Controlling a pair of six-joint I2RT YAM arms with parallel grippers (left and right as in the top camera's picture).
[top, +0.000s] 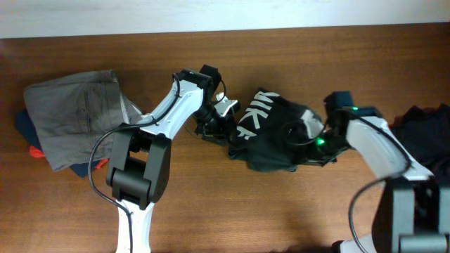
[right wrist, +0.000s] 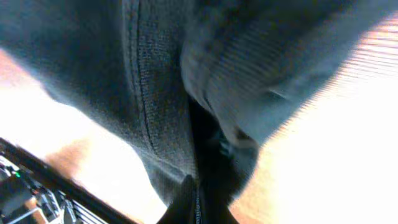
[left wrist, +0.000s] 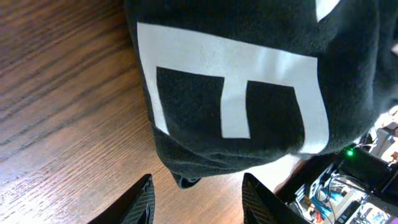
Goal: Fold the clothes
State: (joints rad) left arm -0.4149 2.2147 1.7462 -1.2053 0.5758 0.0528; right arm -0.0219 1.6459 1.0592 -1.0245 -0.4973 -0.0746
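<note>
The black T-shirt [top: 274, 144], soft cloth with big white letters, lay bunched in a heap near the middle of the brown wooden table [top: 225, 211]. It was not spread flat. Its longer stretch ran across the table from one arm to the other, so each gripper met it at one end.

The left gripper [top: 223, 121] stood at the heap's left end, with the shirt lying to its right. In the left wrist view [left wrist: 198, 200] its two fingers [left wrist: 140, 202] stood apart, and the dark hem of the black T-shirt [left wrist: 267, 31] hung just ahead of the gap without being pinched. A white letter sat right above that hem.

The right gripper [top: 309, 137] was at the opposite end, with the shirt to its left. In the right wrist view [right wrist: 196, 208] its fingers were pressed together, and a fold of the black T-shirt [right wrist: 161, 93] ran straight down into them. It appeared to be clamped on that edge, though the view was blurred and overexposed.

With one end apparently held and the other loose, the next move likely turned on the left gripper. It was the nearer one to the lettered hem and would have had to close on that hem before the cloth could be drawn out along its length.

A grey-green folded garment [top: 74, 116] rested on a small stack at the left, well apart from the shirt. A dark heap of cloth [top: 429, 119] lay at the right edge.
</note>
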